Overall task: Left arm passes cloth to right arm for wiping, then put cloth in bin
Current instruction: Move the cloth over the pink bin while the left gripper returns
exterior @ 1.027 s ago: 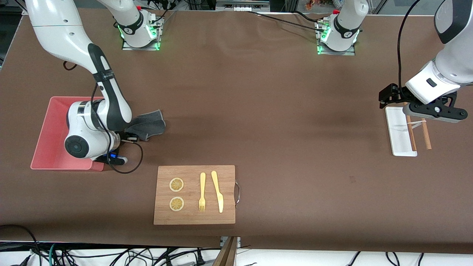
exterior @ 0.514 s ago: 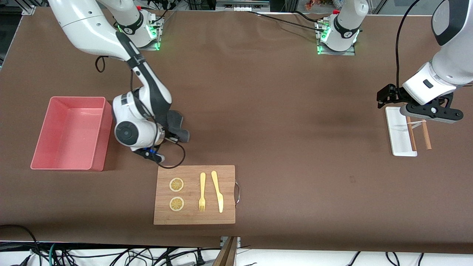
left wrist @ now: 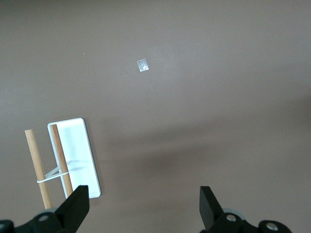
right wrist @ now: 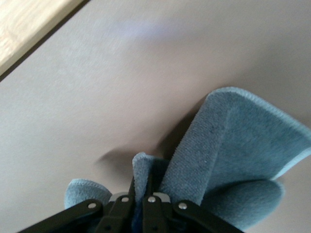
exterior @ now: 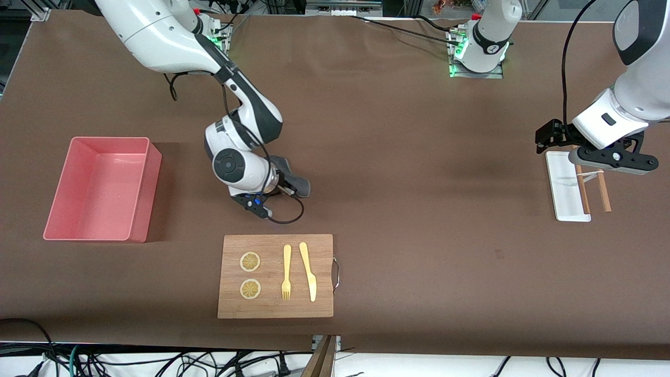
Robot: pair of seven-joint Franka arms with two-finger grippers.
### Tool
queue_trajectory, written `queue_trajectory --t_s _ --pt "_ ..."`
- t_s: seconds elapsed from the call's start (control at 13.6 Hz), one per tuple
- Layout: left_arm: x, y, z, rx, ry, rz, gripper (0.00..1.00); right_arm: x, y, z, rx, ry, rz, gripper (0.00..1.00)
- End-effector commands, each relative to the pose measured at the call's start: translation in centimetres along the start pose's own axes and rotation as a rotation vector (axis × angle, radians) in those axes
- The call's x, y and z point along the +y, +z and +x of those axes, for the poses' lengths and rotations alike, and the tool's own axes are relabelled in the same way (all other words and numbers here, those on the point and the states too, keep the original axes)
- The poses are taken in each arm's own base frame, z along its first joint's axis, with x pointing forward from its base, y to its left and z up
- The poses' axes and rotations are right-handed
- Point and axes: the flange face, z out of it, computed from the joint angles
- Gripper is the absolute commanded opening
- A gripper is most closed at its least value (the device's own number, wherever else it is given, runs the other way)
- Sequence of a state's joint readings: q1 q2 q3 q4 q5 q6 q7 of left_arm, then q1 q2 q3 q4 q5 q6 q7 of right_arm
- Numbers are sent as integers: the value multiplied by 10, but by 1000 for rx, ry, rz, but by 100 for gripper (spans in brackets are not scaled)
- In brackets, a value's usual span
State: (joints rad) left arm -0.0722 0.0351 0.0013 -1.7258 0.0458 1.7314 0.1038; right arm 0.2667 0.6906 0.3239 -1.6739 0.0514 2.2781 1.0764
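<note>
Right gripper (right wrist: 138, 206) pinches cloth (exterior: 291, 182) near wooden board (exterior: 276, 276).

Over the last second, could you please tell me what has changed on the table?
The right gripper, fingers shut on the cloth, swept it from beside the bin toward the table's middle. The left gripper stays open over the white tray; the wooden board is unmoved.

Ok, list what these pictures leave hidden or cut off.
- Cloth: in the front view mostly covered by the right arm's wrist; right gripper itself partly hidden there.
- Right wrist view: wooden board cut off at a corner; bin absent.
- Left gripper: base cut off in left wrist view, over white tray.
</note>
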Motion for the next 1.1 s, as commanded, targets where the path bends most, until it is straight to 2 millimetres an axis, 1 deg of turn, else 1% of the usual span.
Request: queue_trajectory --t_s 0.0,0.07,0.29,0.37,0.59,0.66,0.73,0.88,1.03 --pt "-2 -3 -6 2 14 -15 100 -3 -3 1 16 -17 12 0" --pt "-2 -3 -6 2 14 -15 100 1 -6 6 16 -64 3 0" --pt "-2 -3 -6 2 14 -15 100 34 -6 46 4 -152 -75 0" --pt "-2 -3 -6 2 14 -15 100 48 -8 60 -7 -175 -115 0" --pt "-2 -3 -6 2 14 -15 100 98 -34 108 -45 -282 -202 0" --pt "-2 -2 -6 0 15 -15 100 115 -40 126 -50 -311 -220 0" --pt "-2 -2 -6 0 15 -15 100 128 -44 140 -49 -343 -227 0" --pt "-2 -2 -6 0 16 -15 100 150 -54 161 -47 -388 -241 0" --pt "-2 -3 -6 2 14 -15 100 168 -64 177 -50 -433 -252 0"
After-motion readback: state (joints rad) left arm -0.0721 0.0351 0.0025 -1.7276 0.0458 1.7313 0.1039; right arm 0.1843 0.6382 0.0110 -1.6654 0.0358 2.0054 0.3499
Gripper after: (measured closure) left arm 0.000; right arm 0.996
